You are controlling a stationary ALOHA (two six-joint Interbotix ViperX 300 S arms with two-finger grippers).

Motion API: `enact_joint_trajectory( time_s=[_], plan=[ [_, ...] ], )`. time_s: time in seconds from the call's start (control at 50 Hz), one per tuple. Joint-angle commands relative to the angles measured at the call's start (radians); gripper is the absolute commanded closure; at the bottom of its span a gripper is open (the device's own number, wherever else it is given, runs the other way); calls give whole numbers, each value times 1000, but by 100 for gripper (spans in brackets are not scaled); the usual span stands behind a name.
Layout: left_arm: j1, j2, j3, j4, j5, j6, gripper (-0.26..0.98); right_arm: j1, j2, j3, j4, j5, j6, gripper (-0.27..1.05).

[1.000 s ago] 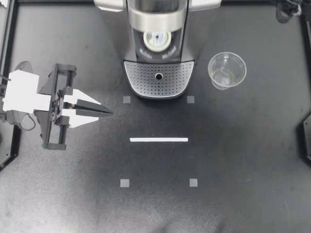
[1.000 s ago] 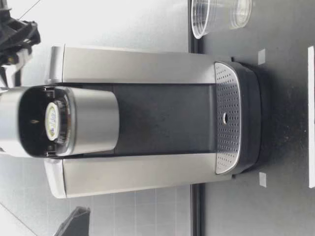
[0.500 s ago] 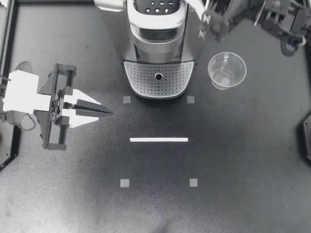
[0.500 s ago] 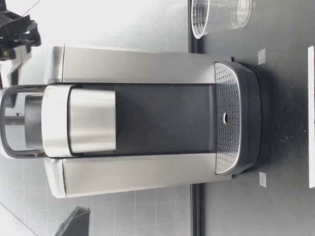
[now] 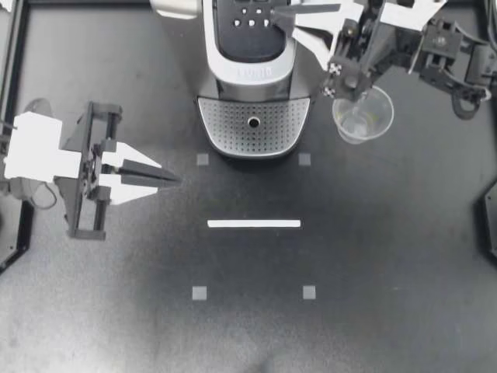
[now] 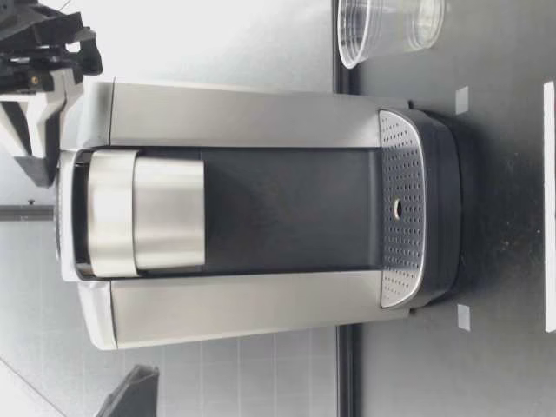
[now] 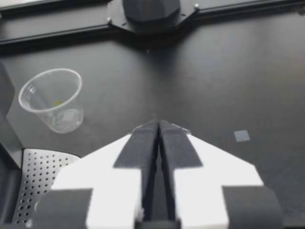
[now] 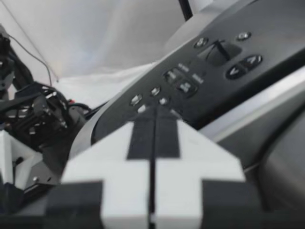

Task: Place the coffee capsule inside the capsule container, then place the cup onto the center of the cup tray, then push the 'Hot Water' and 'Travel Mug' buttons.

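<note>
R gripper (image 5: pixel 281 13) shut, empty, tips over coffee machine (image 5: pixel 252 74) btn panel (image 5: pixel 250 19).
L gripper (image 5: pixel 169 180) shut, empty, near table (image 5: pixel 388 256) edge; mid-table open. 1 cup (image 5: pixel 363 114) upright beside cup tray (image 5: pixel 254 128). 4 grey squares (image 5: pixel 203 159), 1 white strip (image 5: pixel 254 224).

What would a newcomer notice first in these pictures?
The silver and black coffee machine stands at the far edge of the black table, with my right gripper, fingers shut, over its button panel. The clear plastic cup stands beside the perforated cup tray, not on it; my left gripper rests shut at left.
</note>
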Motion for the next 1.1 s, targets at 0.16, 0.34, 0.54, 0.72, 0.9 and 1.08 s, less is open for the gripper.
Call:
enact_joint_trajectory(
  time_s=[0.16,0.34,0.54,0.72,0.9,1.08],
  plan=[
    [-2,-6,-12,-2,-9,-8,63,9,-183,66,20,63,52,77],
    [-2,2,-11,-3,-12,-8,63,-29,-367,225,64,279,127,77],
    [-2,28,-14,-3,-29,-8,63,-110,-460,390,98,459,259,77],
    [-2,48,-18,-2,-54,-6,63,-152,-495,486,97,476,304,77],
    [-2,74,-18,-2,-64,-6,63,-167,-472,537,103,472,368,76],
    [-2,87,-23,-2,-66,-2,63,-181,-419,565,100,456,402,71]
  ],
)
